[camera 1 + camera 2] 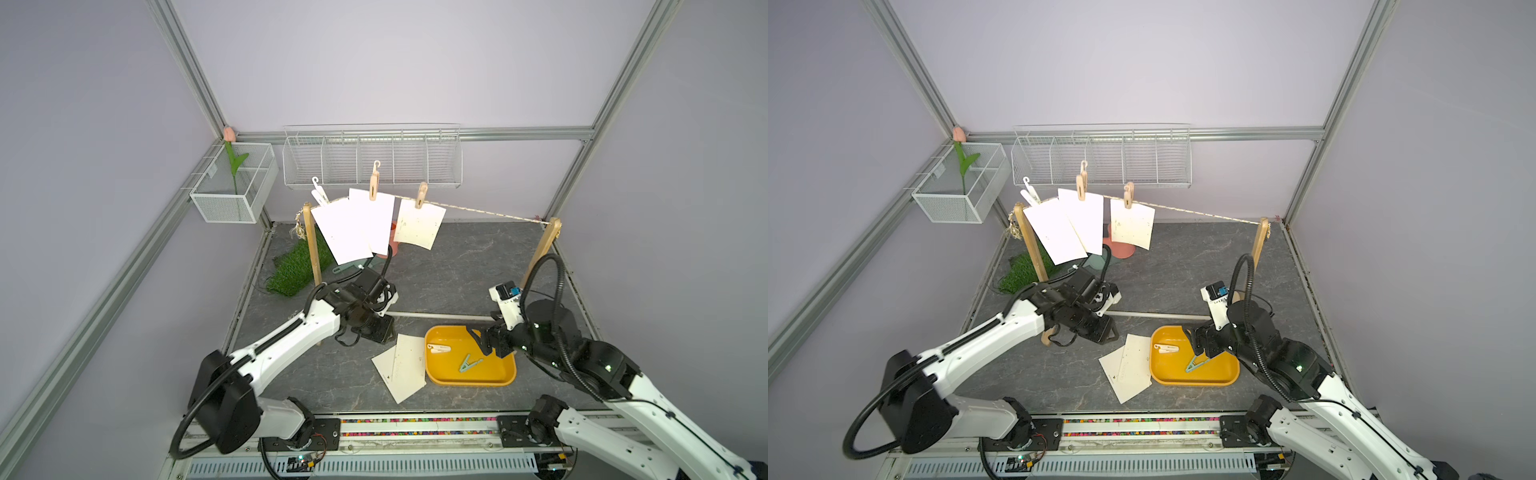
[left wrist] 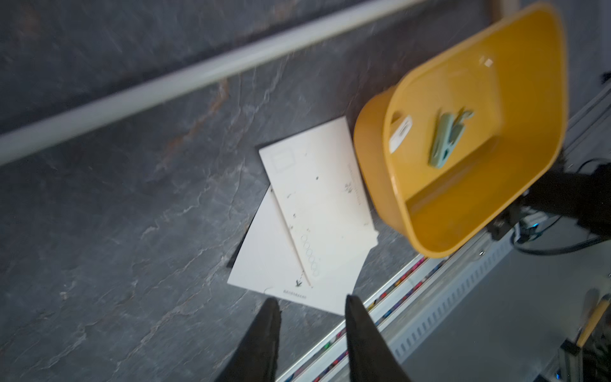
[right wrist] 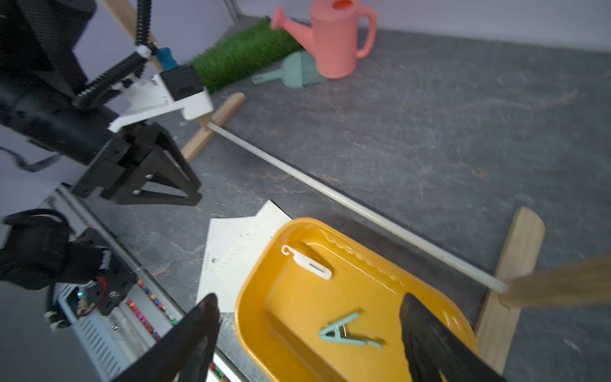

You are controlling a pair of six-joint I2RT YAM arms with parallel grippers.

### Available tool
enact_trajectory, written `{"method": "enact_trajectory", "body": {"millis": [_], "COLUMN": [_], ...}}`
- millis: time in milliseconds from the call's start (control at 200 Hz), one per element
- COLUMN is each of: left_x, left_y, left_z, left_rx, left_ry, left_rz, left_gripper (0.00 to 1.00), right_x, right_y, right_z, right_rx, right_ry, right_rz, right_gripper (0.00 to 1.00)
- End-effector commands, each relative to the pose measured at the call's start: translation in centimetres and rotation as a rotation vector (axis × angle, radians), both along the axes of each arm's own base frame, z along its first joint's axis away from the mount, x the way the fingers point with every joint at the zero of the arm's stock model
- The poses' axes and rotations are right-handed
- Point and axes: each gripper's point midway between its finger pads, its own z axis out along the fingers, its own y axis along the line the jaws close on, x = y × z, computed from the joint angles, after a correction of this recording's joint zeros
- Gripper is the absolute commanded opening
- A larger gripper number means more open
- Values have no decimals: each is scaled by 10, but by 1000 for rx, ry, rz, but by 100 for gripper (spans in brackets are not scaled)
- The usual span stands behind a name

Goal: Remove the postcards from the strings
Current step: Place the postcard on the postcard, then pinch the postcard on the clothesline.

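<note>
With the table read as a clock face in both top views, 12 at the back wall, the nearest things lie at 6. Two loose postcards point(image 1: 401, 370) overlap flat on the grey tabletop point(image 1: 457, 270), right up against the yellow tray point(image 1: 471, 380) at 5. The left gripper point(image 2: 312, 302) hangs over the cards' 11 o'clock corner, its black fingers point(image 2: 264, 330) parted with nothing between them. The right gripper point(image 3: 309, 297) hangs over the tray's 12 o'clock side, jaws spread wide and empty. Below it a green peg point(image 3: 347, 334) and a white peg point(image 3: 307, 263) lie apart on the tray floor. Just past the tray, the white rod point(image 1: 440, 316) crosses the table from 9 to 3 between the wooden frame's feet. Farther back the string point(image 1: 478, 211) slopes from the left post point(image 1: 312, 249) at 10 to the right post point(image 1: 542, 249) at 2. Three hanging postcards point(image 1: 417, 226) are bunched toward 11. The leftmost is held by a white peg point(image 1: 320, 195) and the other two by peach pegs point(image 1: 374, 187), and the two at the left overlap. Behind them stand a pink watering can point(image 3: 334, 43), a green scoop point(image 3: 297, 71) and a grass mat point(image 1: 293, 270). White wire baskets point(image 1: 372, 162) hang on the back wall.
</note>
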Motion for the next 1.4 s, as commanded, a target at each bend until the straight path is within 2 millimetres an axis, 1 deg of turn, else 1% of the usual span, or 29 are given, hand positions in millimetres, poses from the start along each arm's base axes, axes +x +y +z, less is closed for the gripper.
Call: {"method": "enact_trajectory", "body": {"millis": [0,55,115,140,145,155,225,340,515,595,745,905,1010,1060,1110,1200,1235,1285,1355,1400], "left_x": [12,6,-1,-4,-4,-5,-9,-14,-25,-34,-56,-82,-92,-92,-87,-76,-72,-61,-48,-40], "left_y": [-9,-9,-3,0,0,2,8,9,1,-6,-18,-38,-48,-52,-54,-54,-54,-51,-48,-48], "left_z": [60,79,85,83,83,82,73,60,52,55,46,42,41,49,64,104,116,139,163,175], "left_rx": [-223,-333,-391,-399,-402,-403,-405,-428,-503,-530,-487,-484,-446,-441,-457,-497,-495,-484,-463,-465], "left_ry": [-279,-367,-419,-427,-429,-433,-426,-387,-348,-348,-351,-350,-389,-439,-506,-672,-731,-798,-874,-892], "left_rz": [-20,-34,-21,-16,-14,-11,15,36,-3,-53,-136,-249,-322,-343,-343,-345,-348,-297,-270,-272], "left_gripper": [49,53,59,60,60,60,60,60,55,54,54,55,56,56,56,60,62,63,65,67], "right_x": [-21,-21,-19,-17,-16,-16,-10,-4,2,2,-3,-13,-16,-16,-17,-15,-12,-7,2,6], "right_y": [24,27,30,30,32,31,35,40,45,46,48,50,48,48,47,48,50,53,62,69], "right_z": [73,96,113,119,117,121,125,131,147,156,172,185,192,194,198,208,213,220,230,236], "right_rx": [97,124,127,125,120,122,112,128,146,147,151,147,137,131,127,127,121,116,111,119], "right_ry": [-260,-325,-360,-366,-359,-364,-355,-352,-363,-374,-418,-482,-526,-541,-563,-583,-585,-588,-581,-567], "right_rz": [250,270,276,271,273,270,264,251,245,253,289,351,361,366,371,369,362,357,372,396], "right_gripper": [91,93,94,93,94,94,94,94,93,93,94,94,94,94,94,95,96,96,98,98]}}
